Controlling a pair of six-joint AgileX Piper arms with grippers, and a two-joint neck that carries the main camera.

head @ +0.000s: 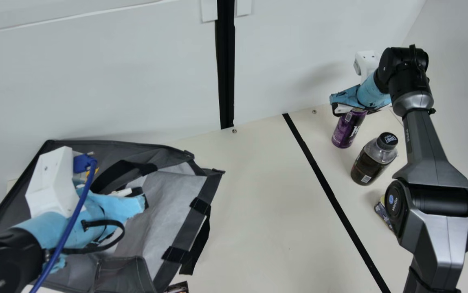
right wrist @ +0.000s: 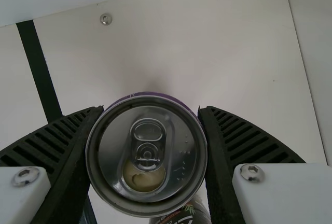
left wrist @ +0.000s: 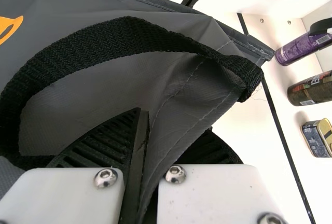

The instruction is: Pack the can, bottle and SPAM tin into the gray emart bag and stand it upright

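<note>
Pale walls [head: 144,81] rose behind a cream table [head: 266,211], where a black strip [head: 327,187] ran from far to near. At the left lay the gray bag [head: 168,195], slumped on its side with its mouth toward the right; the left gripper [left wrist: 174,120] had its fingers closed on a fold of the cloth by the mouth. On the far right, the right gripper [right wrist: 151,110] held the purple can [head: 346,132] between its fingers, around the top. The can was still on the table. The bottle [head: 374,160] stood just nearer, and the tin [left wrist: 316,138] nearer again.

Packing seemed at its first item. Next, probably, the can had to be lifted clear of the bottle and carried left, while the left gripper kept the mouth spread.
</note>
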